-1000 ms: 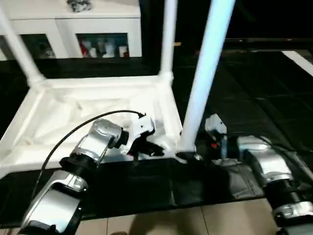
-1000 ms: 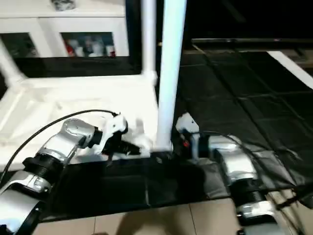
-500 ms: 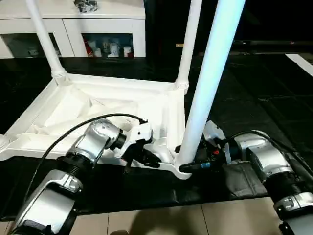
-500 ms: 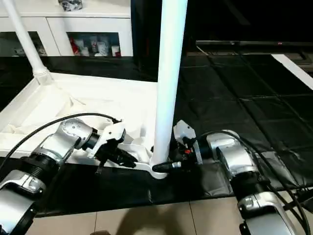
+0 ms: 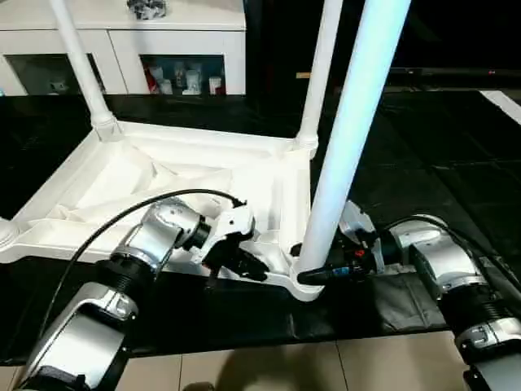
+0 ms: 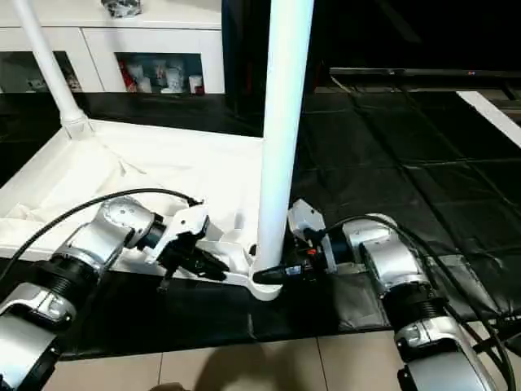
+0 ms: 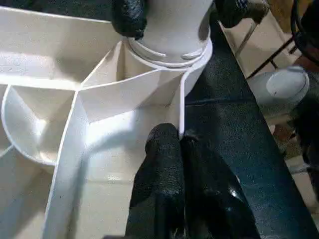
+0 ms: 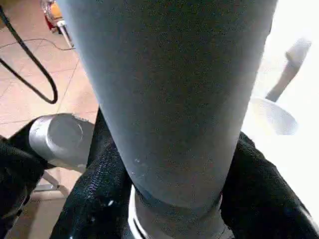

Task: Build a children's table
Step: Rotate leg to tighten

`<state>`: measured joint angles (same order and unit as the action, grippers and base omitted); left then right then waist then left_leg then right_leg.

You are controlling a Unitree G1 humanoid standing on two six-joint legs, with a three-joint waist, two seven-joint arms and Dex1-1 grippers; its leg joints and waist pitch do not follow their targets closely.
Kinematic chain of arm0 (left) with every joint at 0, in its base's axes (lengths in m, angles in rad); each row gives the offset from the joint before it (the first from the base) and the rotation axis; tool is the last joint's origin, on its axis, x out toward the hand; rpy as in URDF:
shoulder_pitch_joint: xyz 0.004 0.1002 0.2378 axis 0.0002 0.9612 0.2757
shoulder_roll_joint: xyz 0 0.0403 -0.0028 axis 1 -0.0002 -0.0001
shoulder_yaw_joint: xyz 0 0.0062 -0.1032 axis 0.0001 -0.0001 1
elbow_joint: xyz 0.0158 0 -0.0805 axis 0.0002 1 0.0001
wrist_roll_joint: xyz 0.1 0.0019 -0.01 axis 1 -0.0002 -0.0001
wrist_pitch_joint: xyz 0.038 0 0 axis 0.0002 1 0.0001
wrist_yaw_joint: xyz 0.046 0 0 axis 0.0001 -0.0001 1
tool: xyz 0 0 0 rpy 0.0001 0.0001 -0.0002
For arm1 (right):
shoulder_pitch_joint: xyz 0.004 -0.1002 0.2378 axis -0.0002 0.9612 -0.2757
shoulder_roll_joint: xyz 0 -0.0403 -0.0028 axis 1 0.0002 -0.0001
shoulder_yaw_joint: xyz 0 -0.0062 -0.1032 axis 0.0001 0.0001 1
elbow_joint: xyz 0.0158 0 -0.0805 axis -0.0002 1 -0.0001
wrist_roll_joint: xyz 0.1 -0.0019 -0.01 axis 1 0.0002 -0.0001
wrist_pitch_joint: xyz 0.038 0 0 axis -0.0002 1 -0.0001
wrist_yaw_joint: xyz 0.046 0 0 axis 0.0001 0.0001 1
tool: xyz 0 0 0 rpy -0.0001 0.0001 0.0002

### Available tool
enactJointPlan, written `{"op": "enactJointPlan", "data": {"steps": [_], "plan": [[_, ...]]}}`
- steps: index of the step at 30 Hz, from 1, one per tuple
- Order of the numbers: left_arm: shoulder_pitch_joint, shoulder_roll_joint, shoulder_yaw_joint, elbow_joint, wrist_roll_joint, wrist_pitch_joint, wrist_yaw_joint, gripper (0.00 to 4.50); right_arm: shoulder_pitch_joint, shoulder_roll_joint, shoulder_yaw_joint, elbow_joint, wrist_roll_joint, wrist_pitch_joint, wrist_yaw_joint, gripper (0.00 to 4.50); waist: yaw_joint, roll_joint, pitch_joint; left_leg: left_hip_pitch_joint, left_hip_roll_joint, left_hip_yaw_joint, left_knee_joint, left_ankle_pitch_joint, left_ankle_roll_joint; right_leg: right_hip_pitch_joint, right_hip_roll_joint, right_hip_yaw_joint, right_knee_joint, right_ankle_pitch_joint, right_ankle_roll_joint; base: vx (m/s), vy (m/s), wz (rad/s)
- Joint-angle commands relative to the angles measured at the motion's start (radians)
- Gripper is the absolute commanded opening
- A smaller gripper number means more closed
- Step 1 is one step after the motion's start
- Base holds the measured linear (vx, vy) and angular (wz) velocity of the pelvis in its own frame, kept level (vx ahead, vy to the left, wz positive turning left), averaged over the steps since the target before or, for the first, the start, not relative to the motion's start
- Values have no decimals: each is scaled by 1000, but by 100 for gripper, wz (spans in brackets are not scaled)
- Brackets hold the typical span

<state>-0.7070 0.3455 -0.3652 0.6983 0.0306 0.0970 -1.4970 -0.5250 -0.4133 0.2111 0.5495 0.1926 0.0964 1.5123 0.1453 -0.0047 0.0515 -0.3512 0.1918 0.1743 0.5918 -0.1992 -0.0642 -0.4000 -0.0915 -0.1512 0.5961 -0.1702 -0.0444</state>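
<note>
The white table top (image 5: 163, 175) lies upside down on a black mat, ribbed side up. Three white legs stand in its corner sockets: far left (image 5: 77, 57), far right (image 5: 321, 65) and near right (image 5: 350, 122). My right gripper (image 5: 313, 273) is shut on the base of the near right leg (image 8: 169, 99), one black finger (image 8: 94, 199) on each side of it just above the socket. My left gripper (image 5: 248, 265) is shut on the thin rim of the top (image 7: 180, 114) beside that same corner socket (image 7: 169, 50).
A white glass-door cabinet (image 5: 163, 57) stands behind the table. The black mat (image 5: 423, 163) spreads to the right, and tiled floor (image 5: 285, 366) borders its near edge. A black cable (image 5: 122, 220) loops over my left forearm. The top's near left corner (image 5: 4, 236) reaches the picture's edge.
The table top has shifted nearer and to the right, so more of the top shows. Both grippers keep the same holds on the leg and the rim.
</note>
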Motion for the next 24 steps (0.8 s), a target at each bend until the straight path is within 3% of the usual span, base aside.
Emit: {"op": "enactJointPlan", "data": {"steps": [1, 2, 5, 6, 7, 8, 9, 11, 12, 13, 15, 16, 17, 18, 19, 21, 23, 24], "plan": [[0, -30, 14, 9, -1, 50, 82, 0, 37, 29, -3, -35, 36, 73, -39, 208, -4, -9, -69, 2, 57, -11, -62, -104, 81, 62, -85, 76, -71, -248, -161, 0, 0, 0], [1, -44, 25, 9, -5, 74, 112, 0, 48, 44, -14, -44, 38, 96, -86, 208, -3, -3, -70, 3, 57, -12, -62, -110, 78, 62, -85, 76, -72, -258, -159, 0, 0, 0], [1, -81, 48, 8, -9, 120, 194, 0, 61, 99, -46, -37, 26, 133, -240, 208, -11, -5, -65, 2, 53, -13, -67, -147, 55, 64, -85, 72, -86, -354, -124, 0, 0, 0], [0, -96, 56, 10, -10, 134, 227, 0, 63, 124, -60, -28, 19, 145, -307, 208, -14, -4, -59, 9, 50, -14, -68, -175, 38, 57, -87, 69, -99, -425, -103, 0, 0, 0], [-2, -116, 64, 14, -9, 148, 268, 0, 63, 154, -74, -14, 10, 156, -384, 207, -19, -7, -58, 8, 44, -16, -69, -195, 25, 62, -89, 63, -108, -492, -78, 0, 0, 0], [-4, -127, 69, 17, -8, 155, 290, 0, 62, 171, -82, -4, 4, 162, -427, 207, -24, -7, -60, 7, 44, -17, -69, -195, 19, 64, -88, 63, -108, -502, -68, 0, 0, 0], [-7, -146, 76, 21, -9, 169, 324, 0, 59, 200, -90, 14, -6, 170, -492, 207, -37, -7, -56, 5, 42, -20, -71, -211, 14, 61, -86, 59, -115, -529, -52, 0, 0, 0], [-16, -186, 95, 33, -12, 203, 398, 0, 47, 254, -105, 51, -27, 182, -611, 207, -55, -3, -50, 16, 42, -23, -72, -262, 2, 55, -86, 52, -126, -574, -39, 0, 0, 0], [-21, -206, 105, 39, -13, 219, 435, 0, 41, 277, -111, 67, -38, 188, -664, 207, -70, -6, -48, 22, 36, -24, -67, -303, -1, 54, -86, 42, -136, -622, -24, 0, 0, 0], [-27, -227, 115, 46, -16, 232, 473, 0, 28, 306, -122, 93, -43, 202, -727, 207, -80, 0, -49, 26, 35, -26, -66, -318, 1, 54, -87, 38, -143, -634, -17, 0, 0, 0], [-54, -294, 156, 81, -28, 256, 607, 0, -29, 388, -164, 177, -44, 221, -906, 207, -97, 6, -49, 23, 40, -33, -70, -342, 1, 57, -85, 31, -146, -614, -16, 0, 0, 0], [-63, -312, 168, 92, -30, 258, 645, 0, -49, 409, -176, 204, -43, 222, -954, 207, -109, 9, -49, 29, 39, -36, -67, -375, -8, 53, -84, 22, -150, -618, -16, 0, 0, 0], [-73, -333, 184, 104, -32, 258, 692, 0, -74, 430, -191, 234, -42, 223, -1009, 207, -110, 11, -52, 36, 38, -35, -64, -385, -8, 51, -85, 21, -153, -612, -17, 0, 0, 0], [-82, -349, 197, 114, -33, 256, 732, 0, -97, 449, -205, 262, -41, 224, -1057, 207, -119, 9, -51, 28, 38, -40, -67, -392, -1, 59, -85, 17, -150, -592, -18, 0, 0, 0], [-93, -368, 203, 122, -29, 250, 766, 0, -129, 470, -216, 294, -42, 194, -1104, 207, -123, 15, -52, 26, 44, -42, -72, -405, 6, 63, -86, 15, -151, -570, -15, 0, 0, 0], [-103, -379, 197, 125, -16, 242, 780, 0, -162, 497, -247, 322, -31, 167, -1151, 207, -129, 11, -54, 22, 45, -44, -75, -408, 6, 65, -89, 18, -149, -542, -21, 0, 0, 0], [-105, -380, 193, 124, -8, 244, 778, 0, -170, 507, -262, 326, -30, 168, -1164, 276, -131, 5, -53, 22, 42, -40, -75, -390, 16, 61, -92, 27, -147, -528, -36, 0, 0, 0], [-104, -377, 191, 122, -6, 244, 774, 0, -168, 506, -260, 324, -33, 168, -1161, 276, -129, 6, -53, 21, 41, -39, -75, -380, 20, 61, -92, 30, -146, -522, -41, 0, 0, 0]]}}
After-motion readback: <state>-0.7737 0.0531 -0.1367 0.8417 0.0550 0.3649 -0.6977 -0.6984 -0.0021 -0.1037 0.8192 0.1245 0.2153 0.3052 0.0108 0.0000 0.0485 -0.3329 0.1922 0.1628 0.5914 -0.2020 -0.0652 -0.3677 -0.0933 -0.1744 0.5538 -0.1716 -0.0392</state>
